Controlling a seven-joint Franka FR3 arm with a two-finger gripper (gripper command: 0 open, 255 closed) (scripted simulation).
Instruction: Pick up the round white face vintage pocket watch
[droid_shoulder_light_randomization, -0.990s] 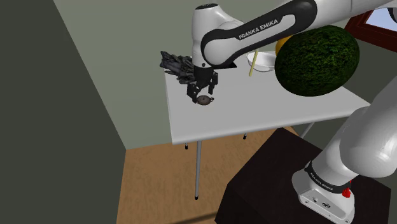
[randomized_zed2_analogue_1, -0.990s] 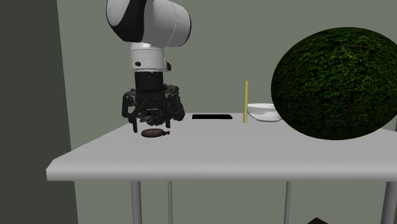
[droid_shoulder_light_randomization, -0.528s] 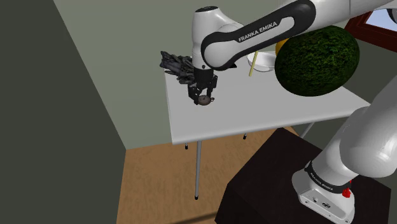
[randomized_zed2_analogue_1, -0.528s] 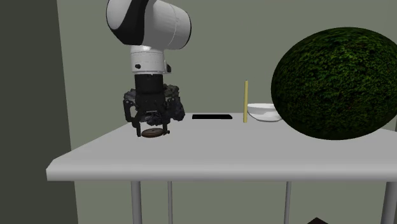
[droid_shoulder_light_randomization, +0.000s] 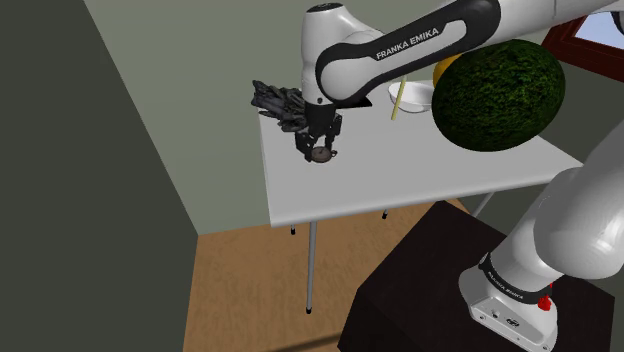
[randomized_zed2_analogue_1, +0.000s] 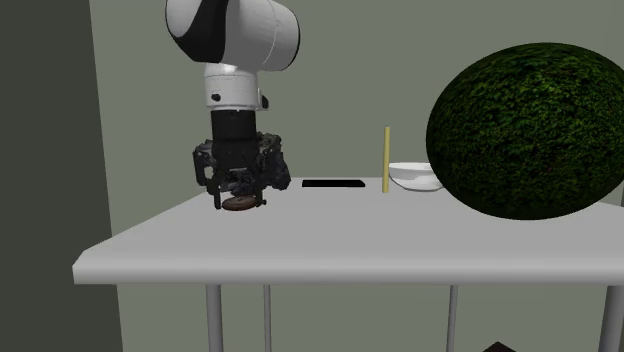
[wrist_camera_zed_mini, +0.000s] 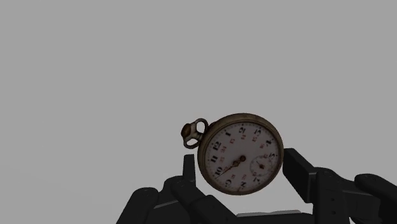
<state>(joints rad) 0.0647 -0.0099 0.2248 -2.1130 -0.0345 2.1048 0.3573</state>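
The black claw (wrist_camera_zed_mini: 241, 163) is clamped on the pocket watch (wrist_camera_zed_mini: 242, 153), its fingers (wrist_camera_zed_mini: 299, 173) pinching the round brassy case from either side. The white face with black numerals is tilted, and a small ring juts from the rim. In the second exterior view the watch hangs just above the smooth white surface (randomized_zed2_analogue_1: 330, 245). Behind it lies a dark crumpled heap (droid_shoulder_light_randomization: 272, 98). Further along stand a white bowl (randomized_zed2_analogue_1: 415, 177), a yellow stick (randomized_zed2_analogue_1: 386, 158) and a big mottled green ball (randomized_zed2_analogue_1: 525, 130). The surface has thin legs (droid_shoulder_light_randomization: 311, 265) on a wood floor (droid_shoulder_light_randomization: 250, 290), against a grey-green wall (randomized_zed2_analogue_1: 350, 80).
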